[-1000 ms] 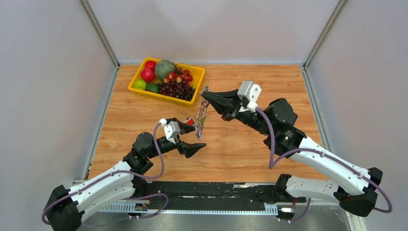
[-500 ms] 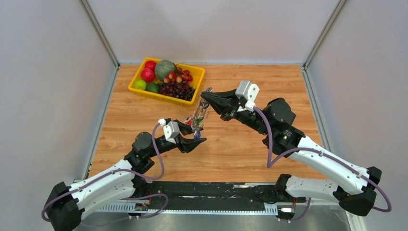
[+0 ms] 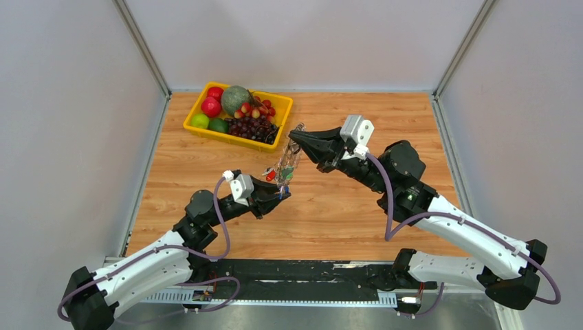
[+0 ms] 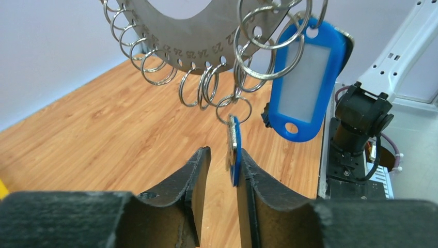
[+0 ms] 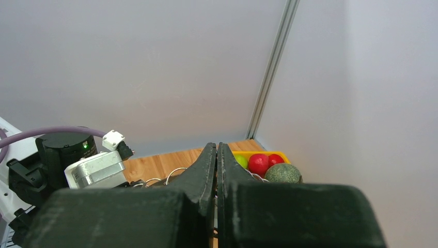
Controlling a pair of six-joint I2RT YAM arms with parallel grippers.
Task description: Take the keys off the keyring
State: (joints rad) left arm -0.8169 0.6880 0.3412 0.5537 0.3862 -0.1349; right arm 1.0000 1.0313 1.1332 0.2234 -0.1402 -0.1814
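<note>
Blue-headed key [image 4: 234, 150] hangs under the keyring [image 4: 217, 31], which the right gripper [image 3: 295, 135] pinches aloft. The left gripper [image 4: 223, 154] brackets it, jaws narrow, not clamped. Next, likely: clamp, tug it free.

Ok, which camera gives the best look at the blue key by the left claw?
Left wrist: the blue key hangs edge-on from a small split ring, between the left claw's fingers. In top external it is tiny and mostly hidden at that claw's tip. Right wrist does not show it.
</note>
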